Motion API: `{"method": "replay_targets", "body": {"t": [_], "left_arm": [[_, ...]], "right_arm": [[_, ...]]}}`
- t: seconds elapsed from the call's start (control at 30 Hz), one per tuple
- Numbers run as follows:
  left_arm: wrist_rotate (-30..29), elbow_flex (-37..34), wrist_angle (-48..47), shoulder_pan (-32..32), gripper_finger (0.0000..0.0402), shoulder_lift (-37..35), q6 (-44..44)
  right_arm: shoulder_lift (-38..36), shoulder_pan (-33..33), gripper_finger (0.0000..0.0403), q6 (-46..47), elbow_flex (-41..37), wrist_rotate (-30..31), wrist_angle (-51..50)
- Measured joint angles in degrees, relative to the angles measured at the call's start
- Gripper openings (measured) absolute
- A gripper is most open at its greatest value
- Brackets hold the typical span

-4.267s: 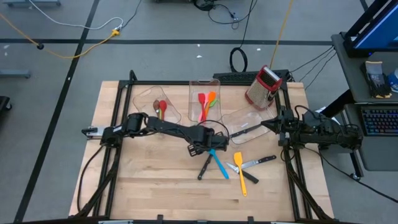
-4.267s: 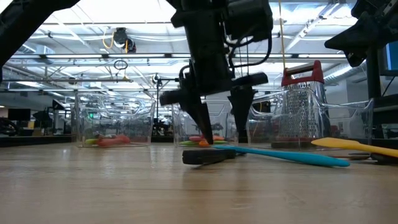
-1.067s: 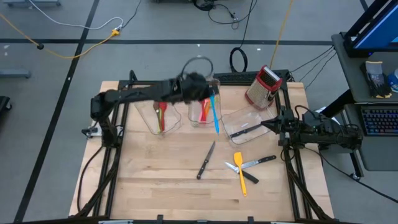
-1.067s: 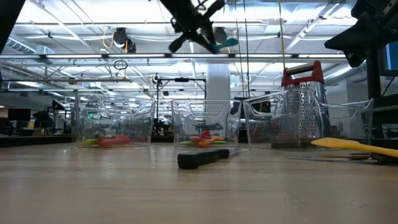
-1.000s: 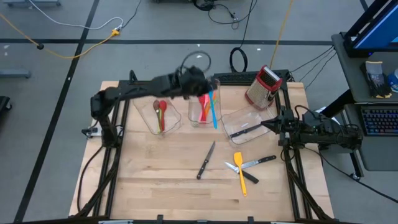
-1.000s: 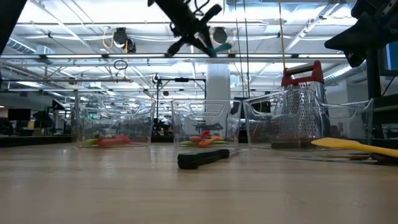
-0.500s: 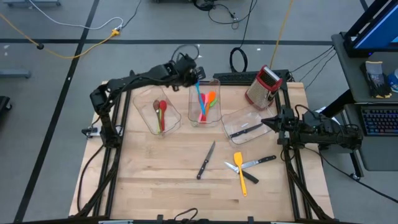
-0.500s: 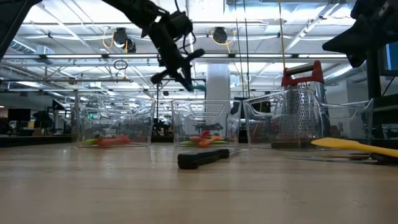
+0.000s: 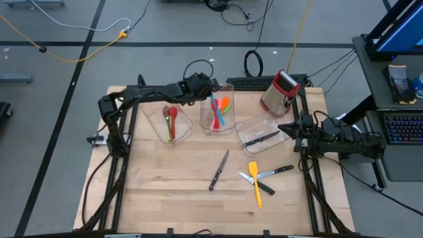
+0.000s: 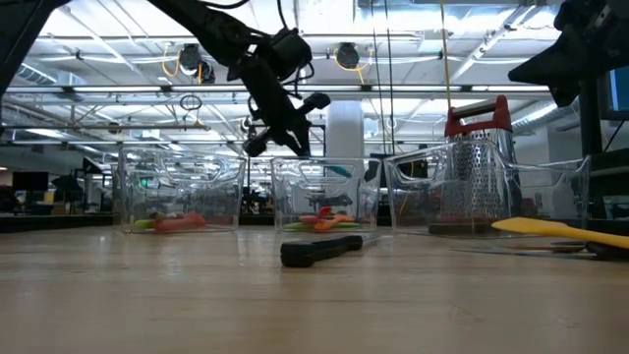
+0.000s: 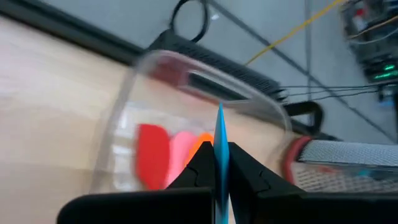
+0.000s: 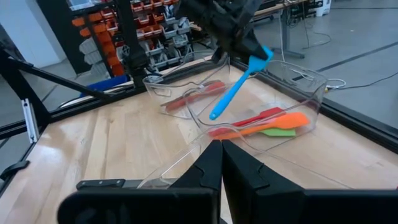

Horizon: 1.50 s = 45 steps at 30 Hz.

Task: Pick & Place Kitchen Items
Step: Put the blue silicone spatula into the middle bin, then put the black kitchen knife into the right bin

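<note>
My left gripper (image 9: 209, 91) is shut on a blue spatula (image 12: 233, 90) over the far end of the middle clear bin (image 9: 228, 122). The spatula slants down into that bin, above an orange spatula (image 12: 273, 124), a red one (image 12: 249, 119) and a green one. The left bin (image 9: 158, 125) holds a red spoon (image 9: 172, 119) and a brown one. A black-handled knife (image 9: 218, 170), a yellow spatula (image 9: 254, 182) and two more knives (image 9: 271, 173) lie on the table. My right gripper (image 12: 219, 146) waits shut at the table's right edge, by the right bin (image 9: 254, 125). My left gripper pinches the blue spatula between its two fingers at the wider head end (image 12: 256, 61); in the left wrist view the blue edge (image 11: 219, 134) runs between the fingertips and past them. The fingers slant down from the far left. The handle hangs slanted, its free end (image 12: 214, 115) inside the bin.
A red-topped metal grater (image 9: 279, 92) stands at the far right corner. The right bin holds a black-handled knife (image 9: 259, 139). Black frame rails run along the table's left and right sides. Bare wood lies near the front edge.
My left gripper has come down from high above the table toward the middle bin and drifted a little toward the table's left, still shut on the blue spatula. The spatula's free end has sunk into the bin.
</note>
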Motion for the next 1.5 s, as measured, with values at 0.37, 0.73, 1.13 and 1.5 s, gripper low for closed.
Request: {"method": "replay_targets", "body": {"t": [0.37, 0.73, 1.13, 1.5], "left_arm": [[-5.26, -0.16, 2.42, -4.02, 0.0008, 3.47, -1.87], [-3.68, -0.07, 1.72, -3.52, 0.0012, 4.12, -0.36], [-0.49, -0.07, 3.40, -3.63, 0.0094, 6.12, 0.29], [2.42, -0.06, 12.78, -2.96, 0.0183, 5.41, 4.06]], "right_arm": [[0.00, 0.00, 0.0004, 0.20, 0.00, 0.01, 0.02], [0.02, 0.00, 0.0004, 0.46, 0.02, -0.04, -0.01], [0.02, 0.00, 0.0004, 0.46, 0.01, -0.05, -0.08], [0.02, 0.00, 0.0004, 0.46, 0.02, -0.04, -0.04]]}}
